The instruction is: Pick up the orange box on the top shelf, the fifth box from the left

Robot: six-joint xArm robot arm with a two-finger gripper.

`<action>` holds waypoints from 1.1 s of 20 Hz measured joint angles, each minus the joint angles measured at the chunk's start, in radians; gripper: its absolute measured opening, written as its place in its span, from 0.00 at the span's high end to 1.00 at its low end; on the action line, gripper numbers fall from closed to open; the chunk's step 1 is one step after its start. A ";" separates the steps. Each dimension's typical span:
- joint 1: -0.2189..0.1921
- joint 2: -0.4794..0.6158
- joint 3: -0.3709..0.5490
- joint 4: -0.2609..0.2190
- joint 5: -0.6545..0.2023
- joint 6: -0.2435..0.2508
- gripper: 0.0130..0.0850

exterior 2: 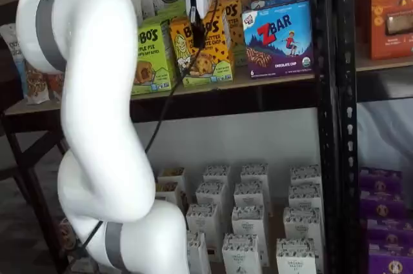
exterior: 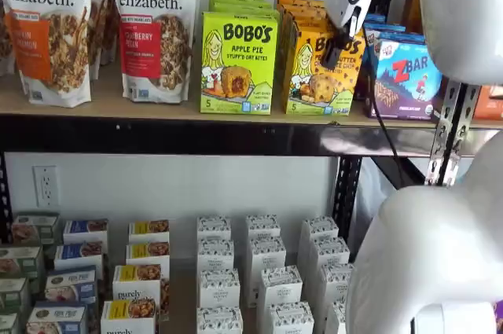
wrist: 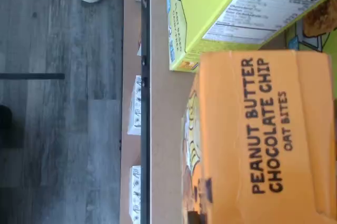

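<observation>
To the left of the fingers (exterior: pixel 335 49) stand two granola bags (exterior: pixel 156 27), then the lime-green box (exterior: pixel 238 62). The fingers, black under a white body, hang in front of the orange box (exterior: pixel 314 67) on the top shelf (exterior: pixel 157 106), over its upper right face; in both shelf views they show no gap, and they are fully closed, though whether they grip the carton cannot be told. Just right of them stands the blue box (exterior: pixel 407 76)
</observation>
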 joint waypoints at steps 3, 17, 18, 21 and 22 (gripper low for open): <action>-0.006 -0.012 0.008 0.011 0.001 -0.004 0.72; -0.081 -0.139 0.034 0.067 0.146 -0.039 0.72; -0.085 -0.151 0.040 0.066 0.153 -0.042 0.72; -0.098 -0.186 0.059 0.059 0.176 -0.052 0.72; -0.102 -0.198 0.067 0.057 0.183 -0.055 0.72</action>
